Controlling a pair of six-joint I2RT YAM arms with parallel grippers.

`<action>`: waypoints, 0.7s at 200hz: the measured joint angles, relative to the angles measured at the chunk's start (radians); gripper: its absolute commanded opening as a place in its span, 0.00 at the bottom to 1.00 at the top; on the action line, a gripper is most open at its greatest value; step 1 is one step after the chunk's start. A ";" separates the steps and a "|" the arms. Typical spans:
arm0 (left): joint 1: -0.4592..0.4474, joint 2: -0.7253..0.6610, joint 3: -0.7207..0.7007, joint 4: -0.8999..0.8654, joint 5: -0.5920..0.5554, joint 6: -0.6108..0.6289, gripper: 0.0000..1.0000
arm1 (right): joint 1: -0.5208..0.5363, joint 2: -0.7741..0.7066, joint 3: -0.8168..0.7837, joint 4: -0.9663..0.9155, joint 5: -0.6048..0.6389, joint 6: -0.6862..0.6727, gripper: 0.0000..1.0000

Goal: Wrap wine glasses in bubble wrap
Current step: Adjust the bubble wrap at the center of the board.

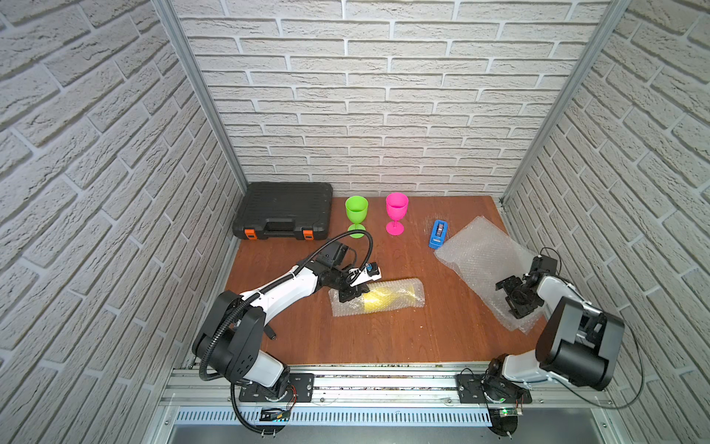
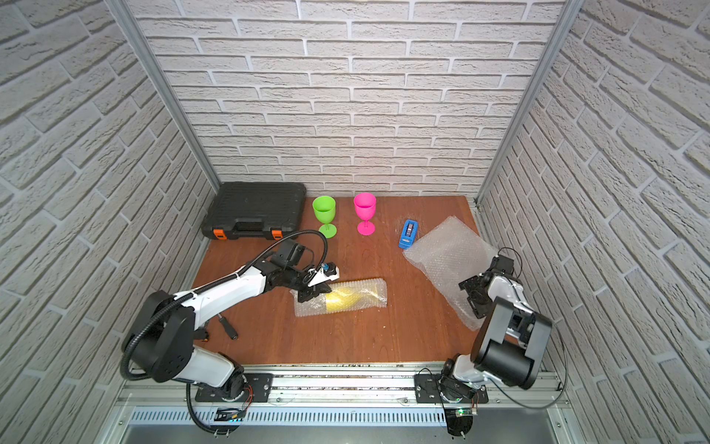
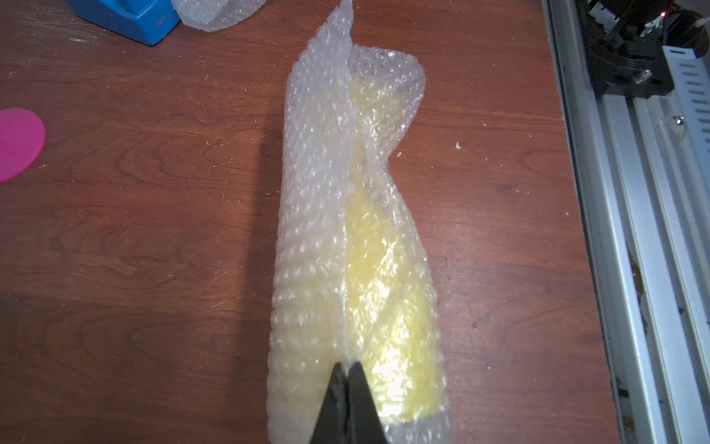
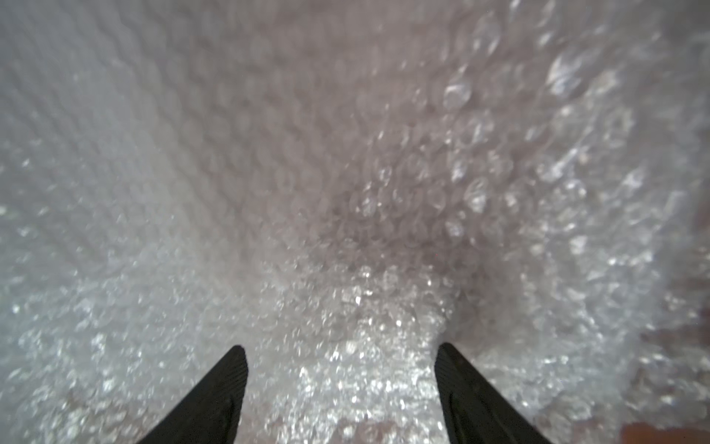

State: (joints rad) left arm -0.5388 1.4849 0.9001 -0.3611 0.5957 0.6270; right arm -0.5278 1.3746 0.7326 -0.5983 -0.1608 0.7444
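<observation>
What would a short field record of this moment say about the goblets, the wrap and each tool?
yellow goblet: lying on its side, rolled in a bubble wrap sheet
green goblet: upright, unwrapped, at the back
pink goblet: upright, unwrapped, beside the green goblet
left tool: shut, pinching the bubble wrap sheet at one end of the roll
right tool: open, over the loose sheets; contact unclear
tape dispenser: between pink goblet and loose sheets
</observation>
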 measured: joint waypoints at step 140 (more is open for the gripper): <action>0.000 0.005 0.000 0.003 0.000 -0.002 0.00 | 0.550 0.341 0.363 0.059 -0.221 -0.292 0.76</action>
State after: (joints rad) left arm -0.5392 1.4895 0.9001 -0.3584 0.5961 0.6250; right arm 0.0227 1.7157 1.0954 -0.5396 -0.3817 0.4522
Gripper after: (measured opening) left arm 0.048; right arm 0.756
